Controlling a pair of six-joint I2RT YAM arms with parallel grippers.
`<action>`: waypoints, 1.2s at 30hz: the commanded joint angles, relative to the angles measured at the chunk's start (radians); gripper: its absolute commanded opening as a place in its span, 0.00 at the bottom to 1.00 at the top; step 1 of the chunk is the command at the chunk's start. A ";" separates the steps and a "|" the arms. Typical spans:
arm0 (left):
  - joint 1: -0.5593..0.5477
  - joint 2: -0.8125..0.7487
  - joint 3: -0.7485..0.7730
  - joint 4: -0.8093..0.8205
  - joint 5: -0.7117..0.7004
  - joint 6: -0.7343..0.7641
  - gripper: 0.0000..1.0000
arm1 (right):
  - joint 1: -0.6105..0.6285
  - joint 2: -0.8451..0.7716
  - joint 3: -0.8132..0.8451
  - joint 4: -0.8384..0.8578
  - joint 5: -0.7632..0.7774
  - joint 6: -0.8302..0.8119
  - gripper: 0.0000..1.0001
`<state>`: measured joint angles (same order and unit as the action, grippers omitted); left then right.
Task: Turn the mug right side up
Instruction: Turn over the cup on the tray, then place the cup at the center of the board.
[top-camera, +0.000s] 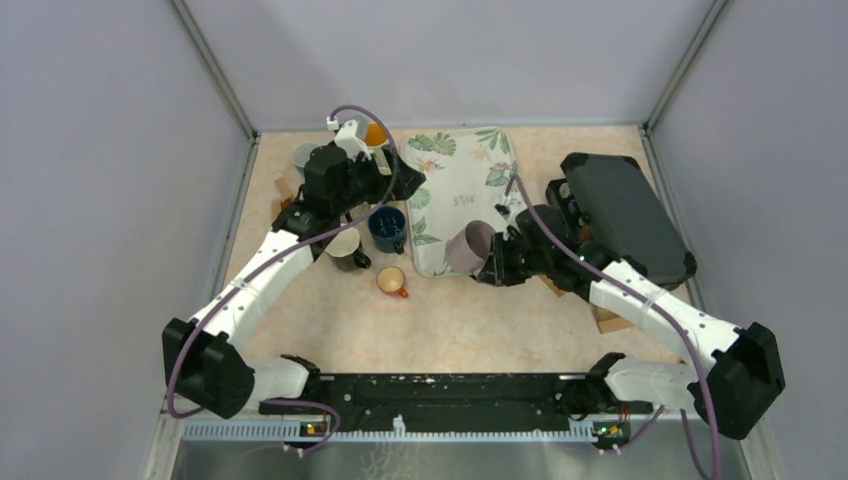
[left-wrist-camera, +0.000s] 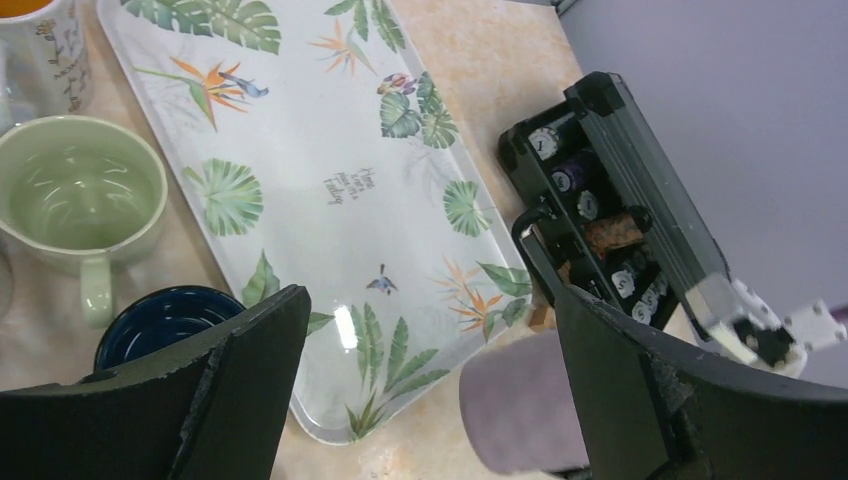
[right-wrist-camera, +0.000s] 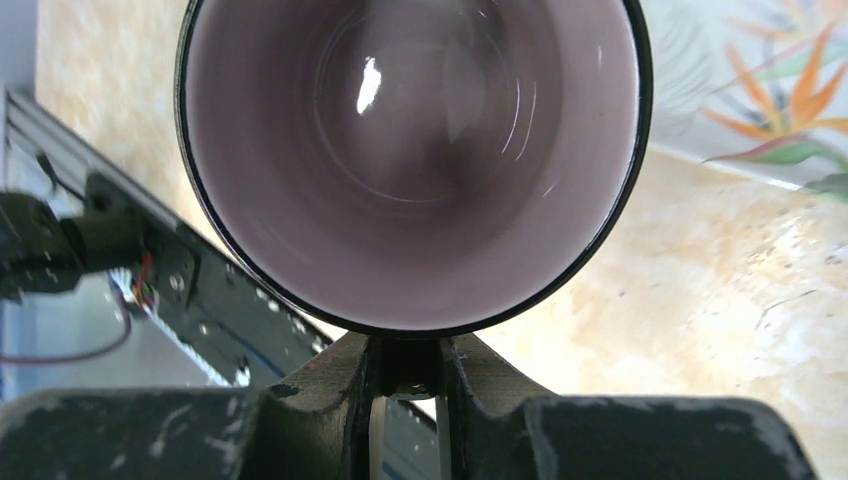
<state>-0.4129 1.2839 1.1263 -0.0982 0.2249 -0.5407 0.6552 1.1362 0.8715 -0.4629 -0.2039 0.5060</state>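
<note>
Grey walls (top-camera: 100, 150) enclose a beige marbled tabletop (top-camera: 480, 320). At its right side sits an open black case (top-camera: 625, 215) whose compartments hold small round-capped items too small to identify. Beside it lies a white leaf-print tray (top-camera: 460, 190) with nothing on it. The mauve mug (right-wrist-camera: 410, 160) is tipped on its side in the air over the tray's near edge, its empty mouth facing the right gripper (right-wrist-camera: 408, 370), which is clamped on the mug's handle. The left gripper (left-wrist-camera: 430, 300) hangs spread wide and holds nothing, above an empty green mug (left-wrist-camera: 80, 195) and a navy mug (left-wrist-camera: 165, 320). Nearby stand a white mug (left-wrist-camera: 40, 40) with an orange inside and a small orange cup (top-camera: 391, 281).
</note>
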 joint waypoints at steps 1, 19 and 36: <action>0.012 -0.043 0.023 -0.014 -0.021 0.044 0.98 | 0.113 -0.009 0.071 -0.016 0.066 -0.063 0.00; 0.066 -0.072 0.001 -0.024 -0.004 0.060 0.98 | 0.482 0.264 0.157 -0.068 0.259 -0.153 0.00; 0.086 -0.086 -0.014 -0.021 -0.005 0.074 0.98 | 0.567 0.397 0.202 -0.066 0.396 -0.189 0.00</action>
<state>-0.3325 1.2301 1.1198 -0.1436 0.2188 -0.4831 1.2045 1.5318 1.0027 -0.5770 0.1341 0.3359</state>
